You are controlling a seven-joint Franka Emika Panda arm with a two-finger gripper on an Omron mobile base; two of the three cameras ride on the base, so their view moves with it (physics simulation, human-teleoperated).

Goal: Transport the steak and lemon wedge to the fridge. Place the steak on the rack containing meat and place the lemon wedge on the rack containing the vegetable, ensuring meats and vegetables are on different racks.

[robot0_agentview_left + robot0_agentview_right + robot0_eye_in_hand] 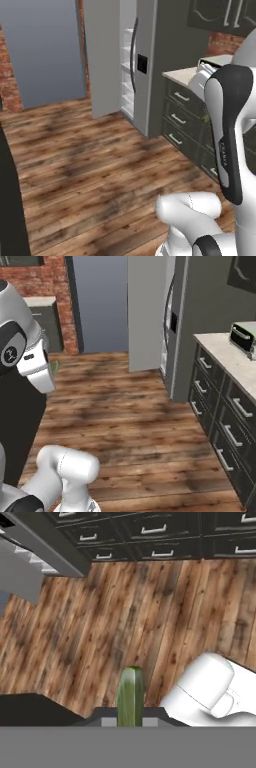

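Bare plank wooden floor [85, 160] lies open toward the tall grey fridge [142, 65]; dark drawer cabinets [220, 421] bound the right side.

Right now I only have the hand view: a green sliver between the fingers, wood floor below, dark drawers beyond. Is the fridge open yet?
Observer: Yes. In the left base view the fridge has one door swung wide, and white shelves show inside.
Operator: Which door stays shut?
Observer: The one with the black dispenser panel.
Operator: Anything above those drawers?
Observer: A pale counter with a toaster on it, seen in the right base view.
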